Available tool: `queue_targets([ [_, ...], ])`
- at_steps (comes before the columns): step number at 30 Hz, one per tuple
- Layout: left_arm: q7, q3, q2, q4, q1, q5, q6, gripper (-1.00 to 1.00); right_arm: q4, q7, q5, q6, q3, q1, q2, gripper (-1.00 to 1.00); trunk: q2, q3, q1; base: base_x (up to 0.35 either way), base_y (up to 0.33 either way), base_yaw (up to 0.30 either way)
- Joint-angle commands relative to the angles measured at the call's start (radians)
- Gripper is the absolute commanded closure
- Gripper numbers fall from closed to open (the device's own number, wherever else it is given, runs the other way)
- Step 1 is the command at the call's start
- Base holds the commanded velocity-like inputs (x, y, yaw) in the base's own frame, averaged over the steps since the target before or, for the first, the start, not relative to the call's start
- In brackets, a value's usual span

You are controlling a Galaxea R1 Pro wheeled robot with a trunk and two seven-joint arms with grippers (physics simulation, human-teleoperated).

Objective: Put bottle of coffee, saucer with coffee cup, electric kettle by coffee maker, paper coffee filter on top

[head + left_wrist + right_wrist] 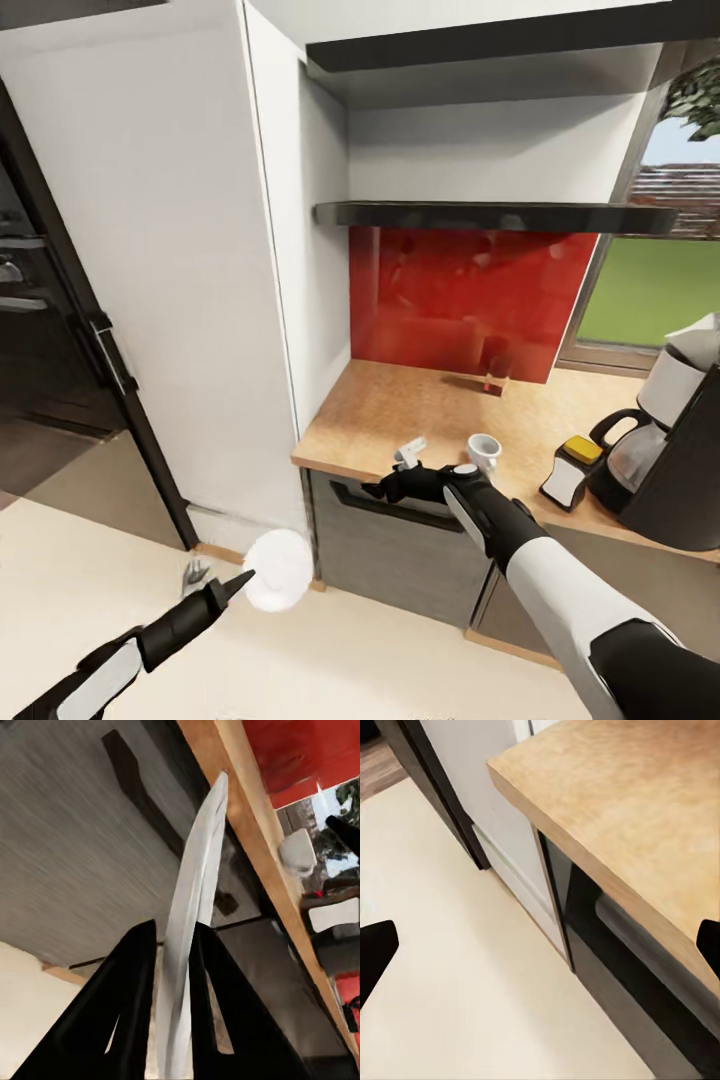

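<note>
My left gripper (240, 582) is shut on the white saucer (278, 570), low over the floor in front of the cabinets. The saucer (196, 877) stands edge-on between the black fingers (120, 1005). The white coffee cup (484, 452) stands on the countertop (400, 410) near its front edge. My right gripper (385, 490) hovers open and empty at that edge, left of the cup. The coffee maker (670, 450) stands at the right with a pale paper coffee filter (697, 330) on top. A small clear glass stands by the red backsplash. The electric kettle is out of view.
The dark bottle of coffee with a white label and a yellow top (570, 470) sits beside the coffee maker. A tall white cabinet panel (180, 250) bounds the countertop's left end, with a black appliance (40, 330) beyond. A dark shelf (490, 215) hangs above. Grey cabinet fronts (400, 550) lie below.
</note>
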Motion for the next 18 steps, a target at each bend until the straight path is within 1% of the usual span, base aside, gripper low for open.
queue_targets([
  [1, -0.010, -0.003, 0.011, 0.024, 0.020, 0.012, 0.005, 1.00, 0.002, -0.001, -0.011, 0.009, 0.002, -0.001, 0.001, -1.00, -0.002, -0.002, 0.001, -0.050, 0.022, 0.000],
  [2, -0.022, -0.003, 0.021, 0.087, 0.047, 0.013, 0.003, 1.00, 0.014, -0.001, -0.012, 0.008, 0.004, 0.004, 0.003, -1.00, -0.002, -0.002, 0.001, -0.021, 0.009, 0.000],
  [3, -0.032, -0.003, 0.024, 0.122, 0.054, 0.014, 0.002, 1.00, 0.020, 0.000, -0.012, 0.007, 0.004, 0.010, 0.004, -1.00, -0.002, -0.002, 0.001, -0.013, 0.006, 0.000],
  [4, -0.059, -0.004, 0.025, 0.172, 0.060, 0.014, -0.005, 1.00, 0.031, 0.000, -0.013, 0.006, 0.004, 0.025, 0.004, -1.00, -0.002, -0.002, 0.001, -0.007, 0.003, 0.000],
  [6, -0.118, -0.004, 0.024, 0.234, 0.064, 0.014, -0.030, 1.00, 0.053, 0.001, -0.014, 0.001, 0.004, 0.056, 0.005, -1.00, -0.002, -0.002, 0.001, -0.004, 0.002, 0.000],
  [7, -0.162, -0.005, 0.023, 0.271, 0.066, 0.014, -0.053, 1.00, 0.070, 0.002, -0.015, -0.011, 0.003, 0.084, 0.006, -1.00, -0.002, -0.002, 0.001, -0.001, 0.001, 0.000],
  [8, -0.188, -0.005, 0.022, 0.290, 0.066, 0.015, -0.067, 1.00, 0.082, 0.001, -0.016, -0.027, 0.003, 0.104, 0.006, -1.00, -0.002, -0.002, 0.001, 0.000, 0.000, 0.000],
  [9, -0.208, -0.006, 0.021, 0.305, 0.067, 0.015, -0.076, 1.00, 0.094, 0.001, -0.016, -0.050, 0.003, 0.122, 0.006, -1.00, -0.002, -0.002, 0.001, 0.000, 0.000, 0.000],
  [10, -0.227, -0.006, 0.019, 0.321, 0.067, 0.016, -0.084, 1.00, 0.119, 0.001, -0.016, -0.099, 0.003, 0.147, 0.006, -1.00, -0.002, -0.002, 0.001, 0.000, 0.000, 0.000],
  [12, -0.241, -0.007, 0.017, 0.331, 0.067, 0.015, -0.090, 1.00, 0.170, 0.001, -0.016, -0.162, 0.004, 0.171, 0.007, -1.00, -0.002, -0.002, 0.001, 0.000, 0.000, 0.000],
  [13, -0.247, -0.007, 0.009, 0.335, 0.067, 0.013, -0.092, 1.00, 0.222, 0.001, -0.016, -0.198, 0.004, 0.183, 0.009, -1.00, -0.002, -0.002, 0.001, 0.000, 0.000, 0.000],
  [17, -0.253, -0.009, -0.030, 0.339, 0.072, 0.003, -0.096, 1.00, 0.391, -0.001, -0.016, -0.280, 0.004, 0.197, 0.016, -1.00, -0.002, -0.002, 0.001, 0.000, 0.000, 0.000],
  [18, -0.253, -0.010, -0.044, 0.339, 0.079, 0.000, -0.096, 1.00, 0.457, -0.002, -0.015, -0.319, 0.003, 0.199, 0.017, -1.00, -0.002, -0.002, 0.001, 0.000, 0.000, 0.000],
])
